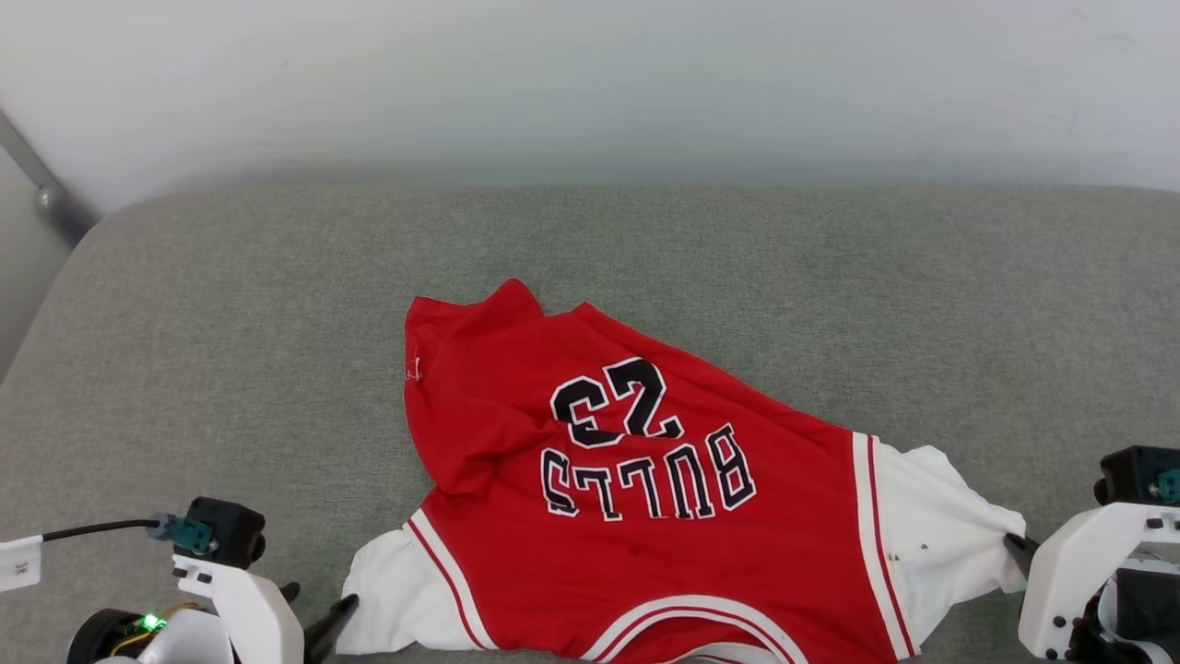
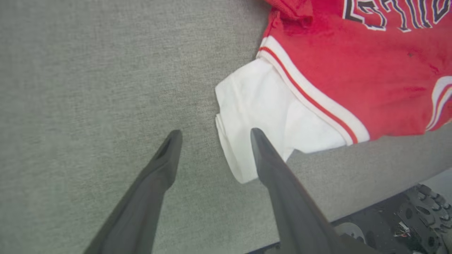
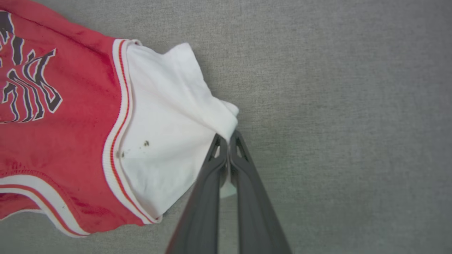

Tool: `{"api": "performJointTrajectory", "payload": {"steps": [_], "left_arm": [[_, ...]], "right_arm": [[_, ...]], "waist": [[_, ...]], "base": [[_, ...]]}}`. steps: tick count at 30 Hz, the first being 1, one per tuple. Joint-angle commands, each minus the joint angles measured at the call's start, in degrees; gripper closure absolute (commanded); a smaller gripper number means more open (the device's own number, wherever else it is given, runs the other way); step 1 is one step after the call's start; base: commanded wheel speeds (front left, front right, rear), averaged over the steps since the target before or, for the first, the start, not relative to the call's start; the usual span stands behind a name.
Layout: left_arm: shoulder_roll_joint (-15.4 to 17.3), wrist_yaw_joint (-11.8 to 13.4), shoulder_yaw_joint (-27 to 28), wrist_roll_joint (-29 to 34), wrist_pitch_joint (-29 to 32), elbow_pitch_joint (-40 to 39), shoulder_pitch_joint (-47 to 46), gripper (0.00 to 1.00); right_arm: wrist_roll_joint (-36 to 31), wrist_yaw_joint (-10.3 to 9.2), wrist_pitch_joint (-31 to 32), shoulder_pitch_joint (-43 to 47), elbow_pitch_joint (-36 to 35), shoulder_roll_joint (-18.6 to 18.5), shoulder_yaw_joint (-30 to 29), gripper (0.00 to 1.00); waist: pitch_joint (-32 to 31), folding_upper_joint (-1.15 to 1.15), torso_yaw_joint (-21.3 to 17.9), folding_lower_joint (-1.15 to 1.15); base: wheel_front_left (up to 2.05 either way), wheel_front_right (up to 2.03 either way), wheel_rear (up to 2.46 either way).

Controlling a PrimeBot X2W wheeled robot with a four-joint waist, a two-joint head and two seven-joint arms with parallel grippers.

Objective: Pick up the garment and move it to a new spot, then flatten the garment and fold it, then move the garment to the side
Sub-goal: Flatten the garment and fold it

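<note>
Closest in, at the near edge of the grey upholstered surface [image 1: 230, 277], both pincers flank the garment [image 1: 645, 461]. The left pincer [image 2: 215, 134] stands wide apart just beside the shirt's white left sleeve [image 2: 261, 116], one finger over that sleeve's edge; whether it touches the cloth I cannot tell. The right pincer [image 3: 227, 139] is closed, pinching the tip of the other white sleeve [image 3: 169, 116]. The red jersey lies print-up along the middle of the near edge, neckline toward the robot, its far hem rumpled and folded over.
</note>
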Motion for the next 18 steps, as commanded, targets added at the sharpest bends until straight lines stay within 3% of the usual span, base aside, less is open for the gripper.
{"api": "performJointTrajectory", "payload": {"steps": [1,11,16,17,18], "left_arm": [[-0.4,-0.3,-0.3,-1.1,1.3,-0.2,0.5,0.00],[-2.1,-0.8,-3.5,-3.5,8.4,5.0,-2.5,0.00],[-4.6,-1.3,-7.5,-5.1,14.4,9.8,-1.8,0.00],[-5.2,-1.1,-8.1,-5.6,15.6,10.5,-1.4,0.49],[-5.5,-1.2,-8.5,-5.6,15.9,10.7,-1.4,0.69]], "right_arm": [[-0.3,-0.06,-0.3,0.4,-0.2,0.3,0.2,1.00],[0.0,-0.06,-0.1,-0.2,-1.3,1.3,1.6,1.00],[0.2,-0.06,-0.1,-0.5,-1.6,1.6,1.8,1.00],[0.2,-0.06,-0.1,-0.5,-1.6,1.7,1.8,1.00],[0.1,-0.06,-0.2,-0.5,-1.6,1.8,1.7,1.00]], "waist": [[0.3,0.00,-0.5,-0.01],[3.3,0.00,-2.8,-0.01],[4.1,0.00,-3.6,-0.01],[4.1,0.00,-3.7,-0.01],[4.1,0.00,-3.8,-0.01]], "base": [[0.00,0.00,0.00],[0.00,0.00,0.00],[0.00,0.00,0.00],[0.00,0.00,0.00],[0.00,0.00,0.00]]}}
